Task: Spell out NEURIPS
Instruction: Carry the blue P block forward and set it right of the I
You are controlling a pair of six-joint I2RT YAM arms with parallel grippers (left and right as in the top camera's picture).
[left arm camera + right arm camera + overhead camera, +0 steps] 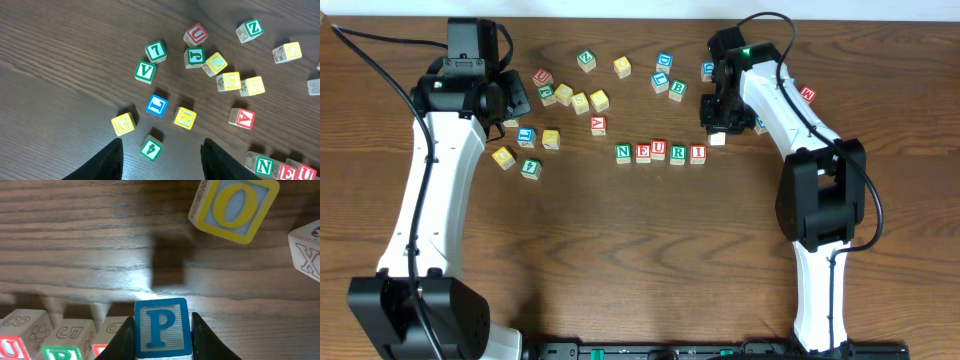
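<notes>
Overhead: the N-E-U-R-I row (660,152) lies on the table (620,250); the right claw (718,132) hangs just beyond its right end

Left wrist: the left claw (161,162) stands apart, empty, over loose blocks

Right wrist: jaws clamped on the blue P block (162,327), seemingly lifted. Placing P is in hand; next it must be lowered squarely beside I
</notes>
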